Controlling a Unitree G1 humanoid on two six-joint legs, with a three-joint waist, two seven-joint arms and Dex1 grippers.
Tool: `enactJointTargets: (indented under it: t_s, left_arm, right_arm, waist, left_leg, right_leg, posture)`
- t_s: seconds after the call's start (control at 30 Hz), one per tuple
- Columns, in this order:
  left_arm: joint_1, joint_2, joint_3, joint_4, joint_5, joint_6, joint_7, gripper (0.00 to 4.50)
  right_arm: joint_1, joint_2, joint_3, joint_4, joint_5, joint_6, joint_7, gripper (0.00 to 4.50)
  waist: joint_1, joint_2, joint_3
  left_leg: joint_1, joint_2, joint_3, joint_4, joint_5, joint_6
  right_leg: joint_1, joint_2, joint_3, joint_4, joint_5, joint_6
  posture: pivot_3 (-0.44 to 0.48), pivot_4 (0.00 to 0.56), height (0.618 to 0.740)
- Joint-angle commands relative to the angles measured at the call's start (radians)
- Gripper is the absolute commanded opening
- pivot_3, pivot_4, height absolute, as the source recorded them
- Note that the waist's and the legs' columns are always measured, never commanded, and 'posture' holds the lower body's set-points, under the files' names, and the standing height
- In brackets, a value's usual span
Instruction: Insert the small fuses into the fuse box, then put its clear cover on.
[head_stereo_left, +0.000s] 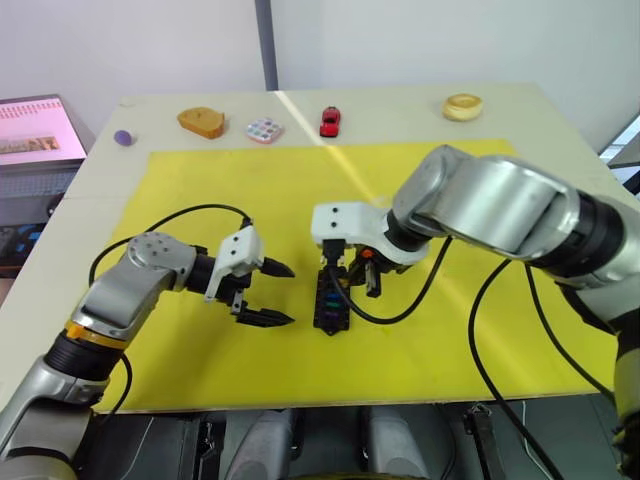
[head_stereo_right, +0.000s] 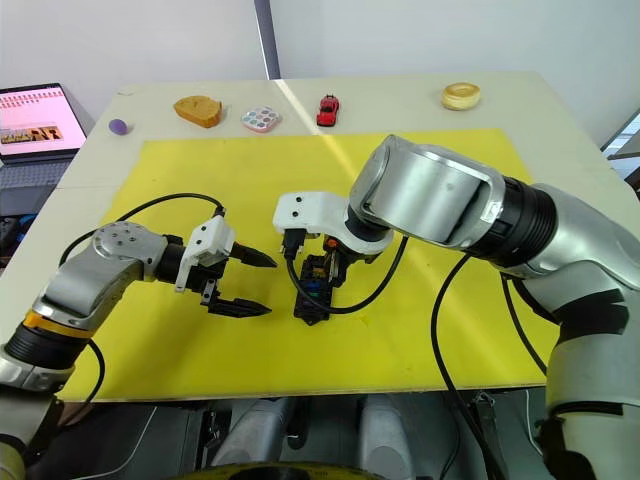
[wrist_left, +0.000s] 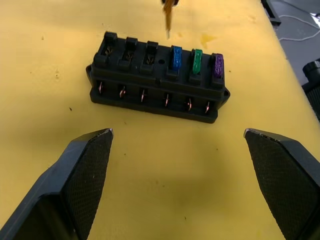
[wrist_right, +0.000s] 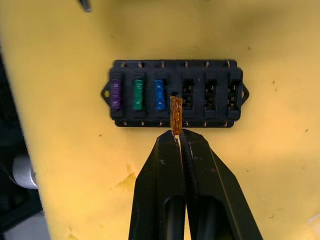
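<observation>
Laptop: open, screen lit, off the table's far-left corner (head_stereo_left: 35, 130).
Purple item: small rounded piece (head_stereo_left: 122, 137) on the table's far-left edge; kind unclear.
Tan object: brown-yellow lump (head_stereo_left: 201, 122) on the far table strip, off the mat.
Pastel tile: multicoloured square (head_stereo_left: 264, 130), just right of the tan object.
Left gripper: (head_stereo_left: 272, 293) fingers spread wide and empty, low over the yellow mat (head_stereo_left: 200, 350), pointing at the fuse box from its left, near but apart.
Fuse box: black block (wrist_left: 158, 82) on the mat near the centre, between the two grippers; six slots in a row.
Seated fuses: purple fuse (wrist_right: 115, 94), green fuse (wrist_right: 138, 94) and blue fuse (wrist_right: 159, 94) fill three neighbouring slots at one end; the other three slots are empty.
Amber fuse: (wrist_right: 176, 116) pinched by one end in the right gripper, its free end at the fourth slot, next to the blue fuse; not yet seated.
Right gripper: (wrist_right: 180, 142) fingers clamped on the amber fuse, directly over the box.
Toy car: red (head_stereo_left: 329, 121), far table strip, right of the pastel tile.
Pale ring: cream-coloured round piece (head_stereo_left: 462, 106), far right of the table.
Clear cover: not made out.
Step in hand: fourth fuse going in; roughly half the slots are filled.
Next move calls for: blades lined square with the fourth slot, a straight press down, then letting go; two slots and the cover remain.
</observation>
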Motion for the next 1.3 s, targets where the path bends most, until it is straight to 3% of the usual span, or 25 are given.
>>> enactJointTargets:
  t_s: [0.03,0.23,1.3]
  left_arm:
    - [-0.023,-0.02,0.008,-0.002,0.012,-0.023,-0.007,4.4]
    - [-0.017,-0.044,0.009,-0.005,0.029,-0.024,0.001,4.4]
    - [0.024,-0.058,0.014,-0.04,0.057,-0.015,0.033,4.4]
  right_arm:
    - [-0.038,0.034,-0.018,0.016,-0.013,0.031,-0.032,0.0]
    - [-0.036,0.077,-0.025,0.034,0.0,0.065,-0.064,0.0]
    - [-0.019,0.061,0.09,0.085,-0.06,-0.04,-0.06,0.0]
  waist:
    - [0.0,0.0,0.0]
    - [-0.001,0.0,0.0]
    - [-0.002,0.0,0.0]
  left_leg:
    - [0.0,0.0,0.0,0.0,0.0,0.0]
    - [0.0,0.0,0.0,0.0,0.0,0.0]
    - [0.001,0.0,0.0,0.002,0.001,-0.001]
  right_leg:
    - [0.0,0.0,0.0,0.0,0.0,0.0]
    - [0.0,0.0,0.0,0.001,0.0,0.0]
    - [0.0,0.001,0.0,0.002,0.0,0.0]
  posture:
    - [0.0,0.15,0.74]
    - [0.0,0.15,0.74]
    - [0.0,0.15,0.74]
